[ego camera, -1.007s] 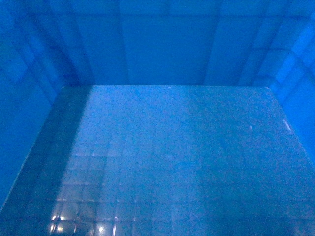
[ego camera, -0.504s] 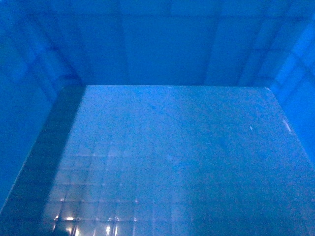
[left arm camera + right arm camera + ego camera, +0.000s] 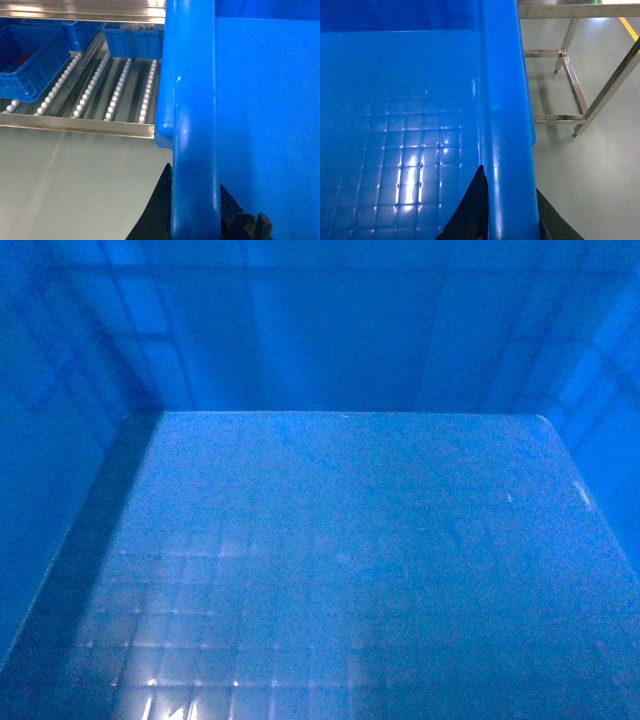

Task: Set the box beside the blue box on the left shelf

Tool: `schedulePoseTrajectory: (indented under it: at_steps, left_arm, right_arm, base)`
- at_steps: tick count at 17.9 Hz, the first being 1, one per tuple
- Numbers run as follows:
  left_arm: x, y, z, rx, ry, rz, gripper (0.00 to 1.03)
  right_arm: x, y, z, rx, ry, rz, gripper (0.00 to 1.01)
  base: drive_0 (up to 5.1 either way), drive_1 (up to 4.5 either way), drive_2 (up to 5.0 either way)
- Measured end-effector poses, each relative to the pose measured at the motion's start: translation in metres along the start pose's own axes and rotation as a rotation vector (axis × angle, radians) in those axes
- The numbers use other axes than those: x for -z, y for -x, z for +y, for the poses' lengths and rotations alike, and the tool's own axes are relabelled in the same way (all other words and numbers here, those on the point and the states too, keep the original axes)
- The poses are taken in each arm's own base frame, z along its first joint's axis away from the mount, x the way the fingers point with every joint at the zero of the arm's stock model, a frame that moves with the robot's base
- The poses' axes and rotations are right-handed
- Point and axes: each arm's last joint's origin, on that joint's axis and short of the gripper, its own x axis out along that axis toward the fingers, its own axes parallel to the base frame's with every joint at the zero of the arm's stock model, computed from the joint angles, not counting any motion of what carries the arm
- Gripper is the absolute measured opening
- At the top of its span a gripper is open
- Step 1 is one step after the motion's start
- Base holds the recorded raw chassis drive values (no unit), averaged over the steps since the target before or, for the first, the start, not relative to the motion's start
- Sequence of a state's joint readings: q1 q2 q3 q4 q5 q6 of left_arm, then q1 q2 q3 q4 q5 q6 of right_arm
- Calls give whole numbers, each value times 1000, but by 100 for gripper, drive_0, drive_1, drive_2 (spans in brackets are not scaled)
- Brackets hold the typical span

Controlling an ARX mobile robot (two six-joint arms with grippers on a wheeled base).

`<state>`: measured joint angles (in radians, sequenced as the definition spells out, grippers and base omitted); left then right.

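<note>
The box fills the head view; I look down on its glossy grid floor (image 3: 340, 560) and inner walls. My left gripper (image 3: 195, 182) is shut on the box's thick left rim (image 3: 192, 110), one black finger (image 3: 160, 210) outside and one inside. On the opposite rim (image 3: 505, 100) my right gripper (image 3: 509, 182) is likewise shut, a finger on each side. In the left wrist view the box's corner hangs at the front rail of the left shelf (image 3: 75, 125), whose roller tracks carry a blue box (image 3: 30, 60) at the left and another blue box (image 3: 132, 42) farther back.
Bare roller lanes (image 3: 117, 87) lie between the shelf's blue boxes and the held box. Steel frame legs and crossbars (image 3: 570, 75) stand on the grey floor (image 3: 590, 175) to the right. Grey floor (image 3: 65, 185) shows below the shelf rail.
In the head view the light patches on the box floor have shifted and the floor has grown brighter; the dark band along its left side is narrower. The box still fills the frame.
</note>
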<state>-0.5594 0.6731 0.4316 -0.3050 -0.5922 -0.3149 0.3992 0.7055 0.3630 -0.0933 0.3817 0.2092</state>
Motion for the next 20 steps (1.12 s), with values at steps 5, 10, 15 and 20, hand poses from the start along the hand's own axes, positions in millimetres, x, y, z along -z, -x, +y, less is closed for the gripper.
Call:
schedulePoseTrajectory:
  at_steps: [5, 10, 15, 20]
  left_arm:
    - [0, 0, 0, 0, 1, 0, 9]
    - [0, 0, 0, 0, 1, -1, 9]
    - [0, 0, 0, 0, 1, 0, 9]
    - [0, 0, 0, 0, 0, 0, 9]
  right_arm:
    - [0, 0, 0, -1, -1, -3, 10]
    - [0, 0, 0, 0, 0, 0, 10]
    - [0, 0, 0, 0, 0, -2, 10]
    - [0, 0, 0, 0, 0, 0, 10]
  base:
    - [-501, 236, 236]
    - [-498, 239, 239]
    - [-504, 232, 232]
    - [-496, 240, 240]
